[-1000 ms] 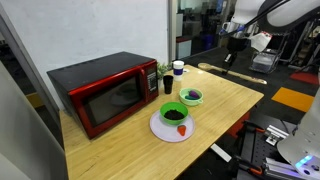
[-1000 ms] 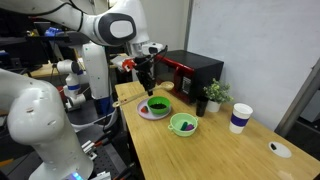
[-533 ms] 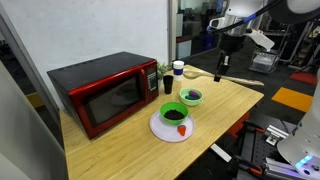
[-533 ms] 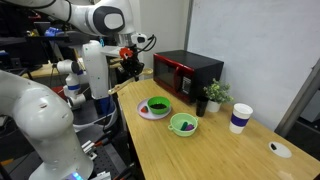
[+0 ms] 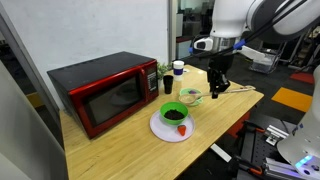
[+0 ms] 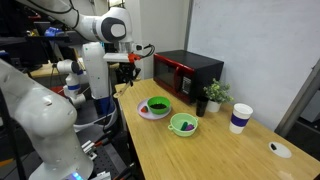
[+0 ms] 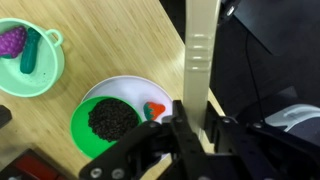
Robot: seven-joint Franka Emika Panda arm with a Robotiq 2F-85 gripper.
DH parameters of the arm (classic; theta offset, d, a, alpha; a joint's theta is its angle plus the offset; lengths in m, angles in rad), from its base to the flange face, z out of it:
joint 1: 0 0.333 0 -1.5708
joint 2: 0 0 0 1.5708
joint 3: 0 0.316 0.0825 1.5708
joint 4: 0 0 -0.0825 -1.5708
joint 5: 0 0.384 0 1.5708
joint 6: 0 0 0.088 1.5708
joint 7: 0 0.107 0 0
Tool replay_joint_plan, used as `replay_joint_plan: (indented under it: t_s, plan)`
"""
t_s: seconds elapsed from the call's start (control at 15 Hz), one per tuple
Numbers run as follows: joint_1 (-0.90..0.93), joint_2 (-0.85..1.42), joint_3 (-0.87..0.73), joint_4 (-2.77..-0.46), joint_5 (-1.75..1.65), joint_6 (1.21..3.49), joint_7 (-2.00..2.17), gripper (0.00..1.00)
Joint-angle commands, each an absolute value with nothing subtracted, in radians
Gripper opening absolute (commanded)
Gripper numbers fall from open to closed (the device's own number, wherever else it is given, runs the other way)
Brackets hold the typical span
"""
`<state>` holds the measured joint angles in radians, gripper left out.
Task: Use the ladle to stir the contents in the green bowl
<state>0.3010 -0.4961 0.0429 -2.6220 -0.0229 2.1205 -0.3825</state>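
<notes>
My gripper (image 7: 190,128) is shut on the ladle (image 7: 197,50), a pale tan flat stick that runs up out of the jaws in the wrist view. The green bowl (image 7: 84,132) with dark contents sits on a white plate (image 7: 128,88) just left of the jaws, with a red strawberry-like piece (image 7: 154,109) beside it. In both exterior views the gripper (image 5: 217,86) (image 6: 127,68) hangs above the table beside the green bowl (image 5: 173,113) (image 6: 157,105), not touching it. The ladle's head shows in the first exterior view.
A paler green bowl (image 5: 192,97) (image 6: 183,124) (image 7: 30,55) with a purple piece lies near the plate. A red microwave (image 5: 105,90) (image 6: 190,75), a small plant (image 6: 213,95), a dark cup (image 5: 167,84) and a white cup (image 6: 239,117) stand behind. The table edge (image 7: 170,40) is close to the gripper.
The arm has swung toward the plate's end of the table and come lower, carrying the ladle over the table near the bowls. The bowls and plate have not moved.
</notes>
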Motion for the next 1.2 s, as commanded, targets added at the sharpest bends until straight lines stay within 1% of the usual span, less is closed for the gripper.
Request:
replay_joint_plan:
  t_s: [0.0, 0.33, 0.73, 1.13]
  plan:
    - [0.299, -0.360, 0.067, -2.566, -0.086, 2.117, -0.500, 0.06]
    - [0.270, -0.216, 0.102, -2.486, -0.292, 2.117, -0.591, 0.06]
    - [0.234, -0.101, 0.121, -2.402, -0.548, 2.129, -0.608, 0.06]
    - [0.203, -0.044, 0.115, -2.329, -0.652, 2.123, -0.598, 0.06]
